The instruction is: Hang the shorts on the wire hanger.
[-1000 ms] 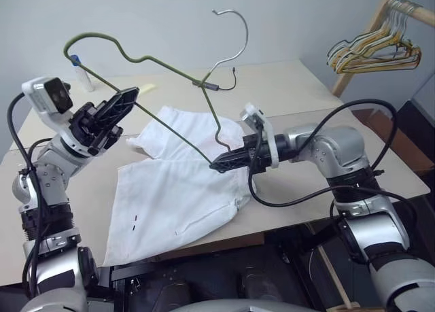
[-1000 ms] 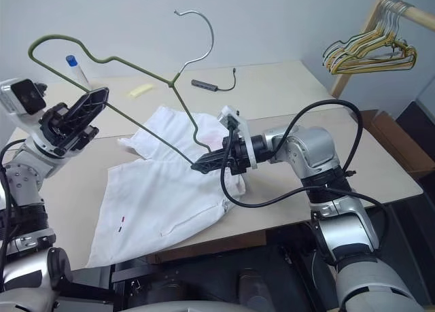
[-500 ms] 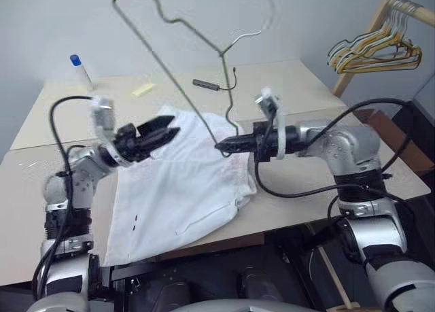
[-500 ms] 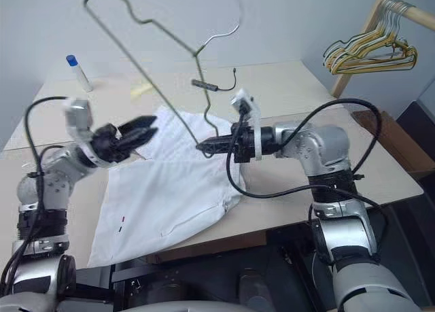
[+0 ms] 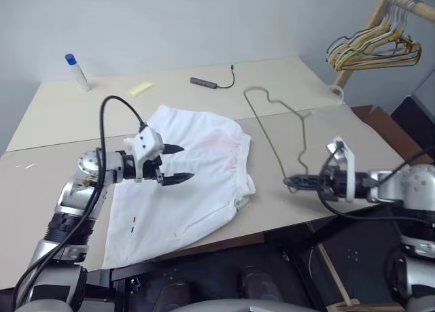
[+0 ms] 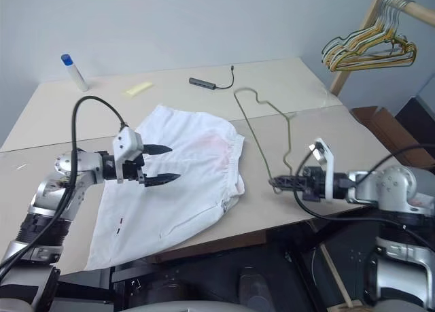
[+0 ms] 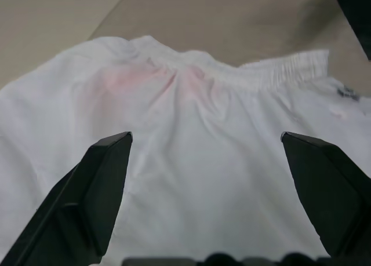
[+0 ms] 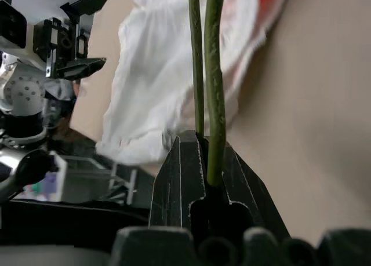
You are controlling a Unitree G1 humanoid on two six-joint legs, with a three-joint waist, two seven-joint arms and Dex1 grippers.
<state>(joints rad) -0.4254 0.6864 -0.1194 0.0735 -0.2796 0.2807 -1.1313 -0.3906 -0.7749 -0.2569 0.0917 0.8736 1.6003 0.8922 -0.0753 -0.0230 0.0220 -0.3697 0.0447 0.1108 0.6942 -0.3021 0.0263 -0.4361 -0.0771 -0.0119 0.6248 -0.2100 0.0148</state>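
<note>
A second ago both my hands held the wire hanger point(image 5: 275, 132) up in the air over the cloth; now my left gripper point(image 5: 175, 164) has let go of it and come down low over the shorts point(image 5: 197, 172), while my right gripper point(image 5: 291, 182) has swung the hanger out to my right and down near the front edge of the table point(image 5: 54, 125).

Nearest to me, my right gripper is clamped shut on the hanger's wire, the two thin olive strands pinched between its black fingers point(image 8: 185, 173). From that grip the hanger runs away from me over the bare tabletop, well to the right of the shorts and apart from them; whether it lies on the table or hangs just above it I cannot tell.

My left gripper hovers above the middle of the shorts with its two fingers point(image 7: 98, 190) spread wide and nothing between them. The shorts lie flat and spread on the table, elastic waist toward my right, the pinkish blotch point(image 7: 145, 80) just ahead of my left fingertips, and the tiny dark-and-red mark point(image 5: 133, 221) near the hem closest to me.

Farther back on the table sit a small dark adapter with a cable point(image 5: 207, 83), a yellow slip point(image 5: 140, 88) and a white bottle with a blue cap point(image 5: 76, 71). Beyond the table's far right corner, a bunch of yellow and dark hangers point(image 5: 370, 50) hangs from a wooden rail point(image 5: 367, 26).
</note>
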